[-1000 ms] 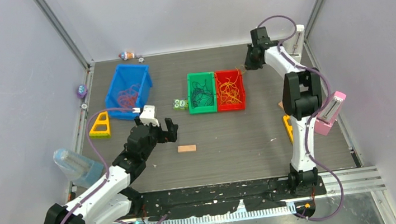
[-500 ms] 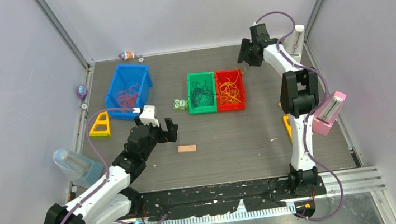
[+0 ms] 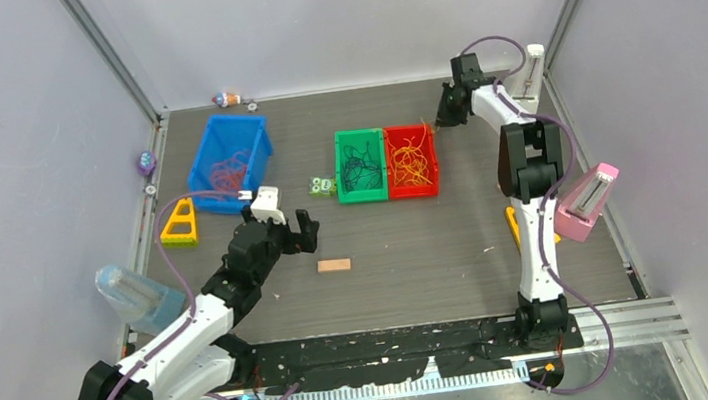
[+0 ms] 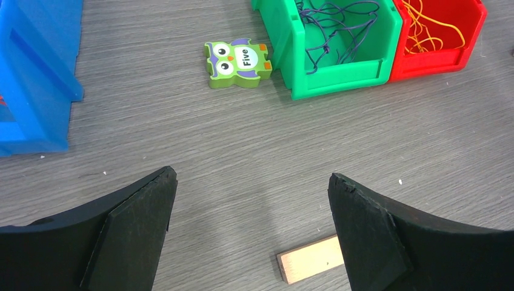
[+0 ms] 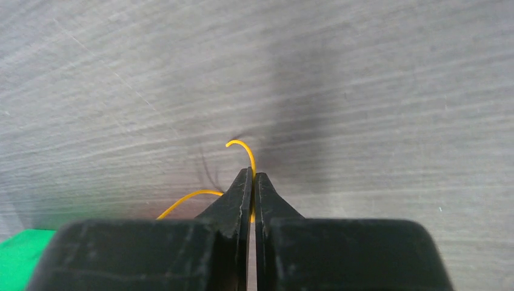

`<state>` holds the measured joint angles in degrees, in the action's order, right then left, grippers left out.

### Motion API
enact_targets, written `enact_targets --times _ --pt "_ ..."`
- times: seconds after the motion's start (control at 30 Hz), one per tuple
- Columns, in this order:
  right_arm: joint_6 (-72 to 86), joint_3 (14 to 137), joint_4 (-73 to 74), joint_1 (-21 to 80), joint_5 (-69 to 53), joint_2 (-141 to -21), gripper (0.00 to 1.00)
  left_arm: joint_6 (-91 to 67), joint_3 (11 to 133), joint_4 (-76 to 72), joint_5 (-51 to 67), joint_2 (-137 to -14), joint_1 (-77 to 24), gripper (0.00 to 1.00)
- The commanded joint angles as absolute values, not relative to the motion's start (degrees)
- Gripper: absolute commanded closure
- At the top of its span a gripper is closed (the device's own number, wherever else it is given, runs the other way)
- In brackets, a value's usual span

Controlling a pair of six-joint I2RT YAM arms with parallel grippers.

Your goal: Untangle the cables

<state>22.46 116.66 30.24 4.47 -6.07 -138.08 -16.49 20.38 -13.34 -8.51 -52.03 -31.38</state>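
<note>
My right gripper (image 5: 252, 174) (image 3: 443, 115) is shut on a thin yellow cable (image 5: 242, 147) whose end curls out past the fingertips, just above the table right of the red bin (image 3: 429, 186). Yellow-orange cables (image 3: 409, 163) lie in the red bin, which also shows in the left wrist view (image 4: 467, 33). Dark purple cables (image 3: 360, 167) (image 4: 339, 33) lie in the green bin (image 3: 366, 196). Red-orange cables (image 3: 228, 170) lie in the blue bin (image 3: 257, 135). My left gripper (image 4: 251, 182) (image 3: 291, 225) is open and empty above bare table.
A green owl puzzle piece (image 4: 237, 61) lies left of the green bin. A small wooden block (image 4: 309, 259) (image 3: 333, 265) lies by my left gripper. A yellow triangle (image 3: 179, 225), a clear bottle (image 3: 134, 293), a pink object (image 3: 587, 202) and small items at the back wall stand around.
My right gripper swung a little left and back again near the back right of the table, still holding the yellow cable. The left arm has not moved.
</note>
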Motion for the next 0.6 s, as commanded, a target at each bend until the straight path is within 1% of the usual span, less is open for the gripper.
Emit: enact_targets --times 0.0,0.17,0.3,0.43,0.57 --pt "21.54 110.07 27.3 4.47 -3.57 -126.52 0.95 -15.81 22.65 -14.77 -8.09 -52.06 -31.55 0.03" --pt "21.05 102.96 25.35 4.59 -0.47 -116.2 0.95 -15.82 22.49 -14.72 -8.24 -51.74 -31.55 0.03" --pt "19.9 100.49 23.59 5.55 0.83 -108.56 0.95 -15.81 22.41 -14.76 -8.17 -51.64 -31.51 0.03" --pt "17.54 100.76 23.88 7.41 1.54 -104.95 0.95 -15.73 22.49 -14.77 -8.18 -51.65 -31.52 0.03" --pt "15.72 100.89 27.17 10.16 0.93 -102.92 0.94 -15.66 22.43 -14.67 -8.43 -51.46 -31.55 0.03"
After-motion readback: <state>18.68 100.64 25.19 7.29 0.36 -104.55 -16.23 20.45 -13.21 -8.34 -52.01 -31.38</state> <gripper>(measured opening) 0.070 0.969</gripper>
